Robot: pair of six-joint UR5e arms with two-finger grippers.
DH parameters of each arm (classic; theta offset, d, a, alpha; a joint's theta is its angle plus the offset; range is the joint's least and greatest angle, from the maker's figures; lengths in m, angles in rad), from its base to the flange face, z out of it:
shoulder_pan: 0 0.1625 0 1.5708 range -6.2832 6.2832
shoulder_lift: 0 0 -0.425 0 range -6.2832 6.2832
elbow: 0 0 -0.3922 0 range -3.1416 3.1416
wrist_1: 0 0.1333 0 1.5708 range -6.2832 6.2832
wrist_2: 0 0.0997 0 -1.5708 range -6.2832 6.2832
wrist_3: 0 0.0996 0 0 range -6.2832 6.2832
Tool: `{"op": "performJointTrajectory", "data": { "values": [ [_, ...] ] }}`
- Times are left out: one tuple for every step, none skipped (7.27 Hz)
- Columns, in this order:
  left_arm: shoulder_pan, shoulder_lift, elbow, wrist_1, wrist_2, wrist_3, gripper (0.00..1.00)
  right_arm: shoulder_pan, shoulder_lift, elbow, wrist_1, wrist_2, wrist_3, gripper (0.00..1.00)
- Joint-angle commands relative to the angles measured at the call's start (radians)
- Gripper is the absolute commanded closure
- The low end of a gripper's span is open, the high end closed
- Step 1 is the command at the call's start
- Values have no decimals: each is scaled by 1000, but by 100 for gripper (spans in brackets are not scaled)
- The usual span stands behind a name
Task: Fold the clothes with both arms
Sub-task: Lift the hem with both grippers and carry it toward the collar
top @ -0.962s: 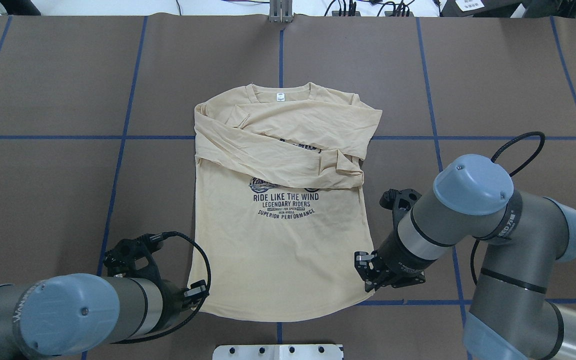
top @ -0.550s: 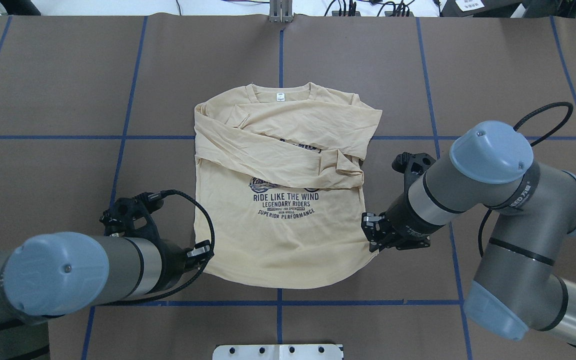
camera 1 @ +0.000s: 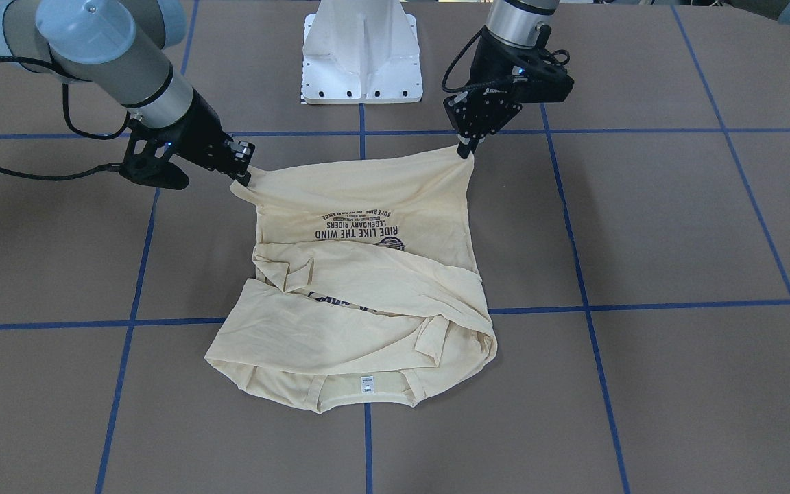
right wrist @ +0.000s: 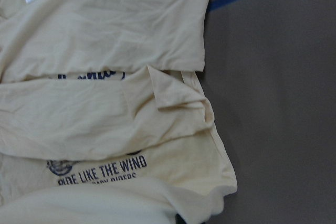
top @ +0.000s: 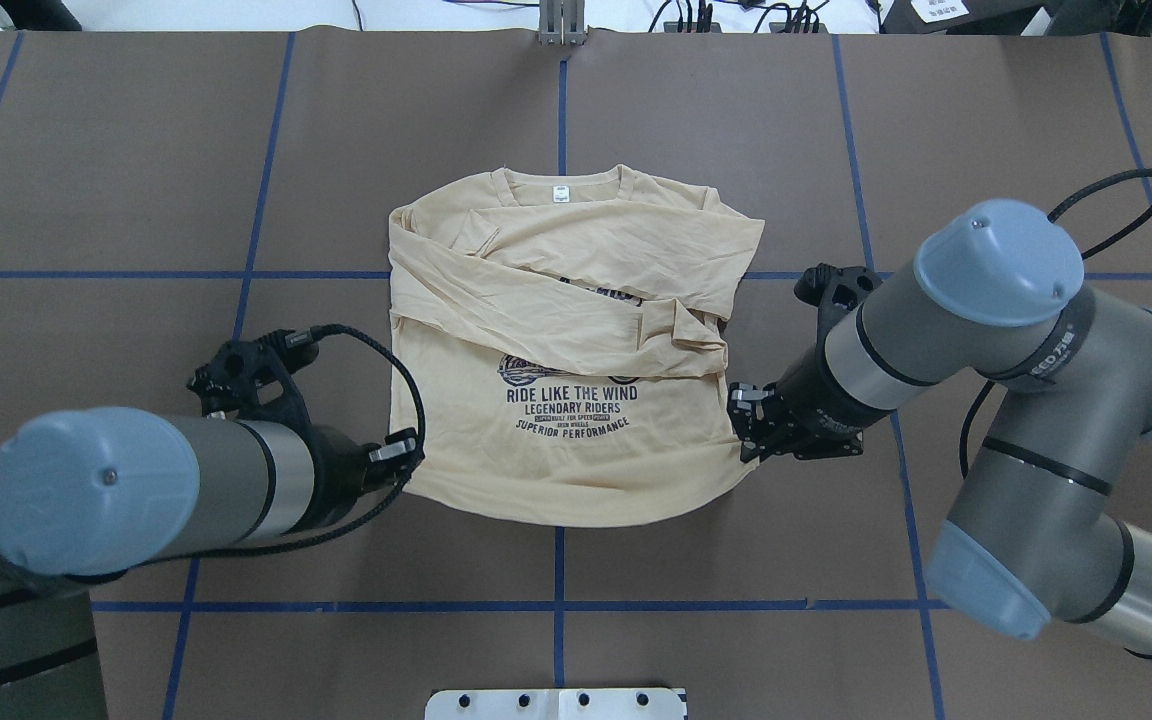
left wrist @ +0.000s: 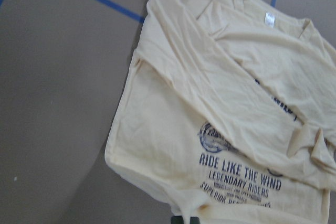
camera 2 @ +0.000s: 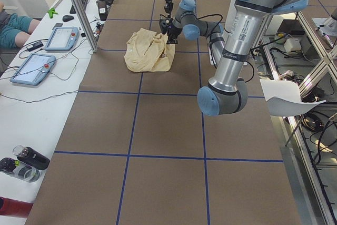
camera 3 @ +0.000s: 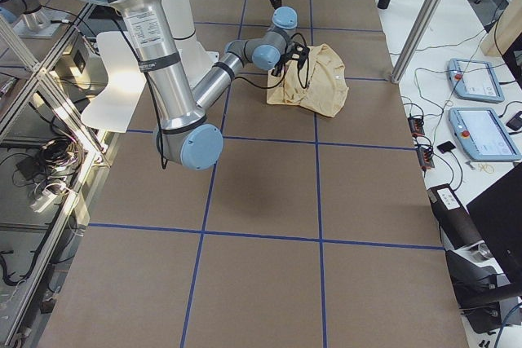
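Note:
The cream-yellow long-sleeved T-shirt (top: 556,330) lies print up on the brown table, collar and white neck label (top: 562,194) at the far side. Both sleeves are folded across the chest. My left gripper (top: 406,462) is shut on the near left hem corner. My right gripper (top: 744,447) is shut on the near right hem corner. In the front-facing view the hem hangs raised between the left gripper (camera 1: 465,147) and the right gripper (camera 1: 241,175), while the rest of the shirt (camera 1: 367,302) stays flat. Both wrist views show the shirt (left wrist: 210,129) (right wrist: 105,119) below; the fingertips just show at the bottom edge.
The white pedestal base (camera 1: 362,51) stands at the near table edge. Blue tape lines (top: 556,606) mark a grid on the table. Beyond the far edge lie tablets (camera 2: 60,38), bottles (camera 2: 23,162) and cables.
Both grippers have carried the hem corners away from the robot, toward the collar. The hem has moved from the near blue tape line to just below the print.

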Motion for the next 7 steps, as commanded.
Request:
{"op": "performJointTrajectory", "data": {
  "values": [
    [-121, -45, 111, -47, -61, 64, 100, 108, 40, -32, 3, 1, -7, 100],
    [-146, -76, 203, -119, -63, 64, 100, 142, 48, -50, 7, -1, -10, 100],
    [-176, -99, 275, -157, -64, 64, 100, 151, 93, -134, 51, -4, -10, 100],
    [-198, -108, 328, -197, -64, 73, 100, 151, 132, -232, 138, -37, -10, 100],
    [-206, -108, 393, -295, -64, 74, 100, 150, 141, -303, 209, -54, -10, 100],
    [-207, -114, 435, -358, -64, 67, 100, 150, 175, -373, 249, -56, -9, 100],
    [-207, -143, 486, -389, -64, 61, 100, 148, 196, -427, 277, -56, -9, 100]
  ]
}}
